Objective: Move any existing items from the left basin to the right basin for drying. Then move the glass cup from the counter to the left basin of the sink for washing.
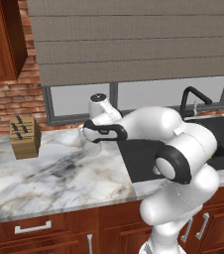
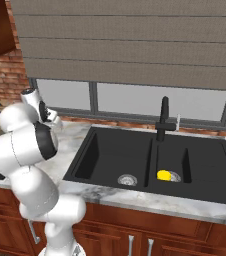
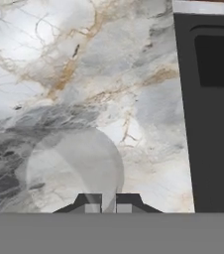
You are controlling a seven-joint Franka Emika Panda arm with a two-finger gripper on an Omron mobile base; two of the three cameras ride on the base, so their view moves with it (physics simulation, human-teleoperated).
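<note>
glass cup pinched by the rim, upright above the counter

the glass cup (image 3: 74,168) stands with its long axis vertical, open mouth up toward the hand; in the hand view it reads as a pale clear circle seen from straight above. the gripper (image 3: 108,208) has its two dark tips drawn almost together, clamped on the near wall of the cup at its rim. in the left base view the cup (image 1: 92,147) hangs just under the hand, left of the sink; whether its base touches the marble or sits just off it i cannot tell.

the small yellow container (image 2: 164,175) lies in the right basin (image 2: 195,172), the narrower bowl, near its front wall. the left basin (image 2: 110,155), wider, has a round silver drain (image 2: 127,179) and nothing else inside. the black faucet (image 2: 164,120) rises behind the divider between the two bowls.

the counter (image 1: 49,173) is white marble with grey and tan veins, over red-brown cabinets (image 1: 44,233) with silver handles. a wooden knife block (image 1: 25,136) sits well to the left of the cup, near the brick wall (image 1: 10,99). a window with a grey roman blind (image 1: 134,34) runs behind the sink.
</note>
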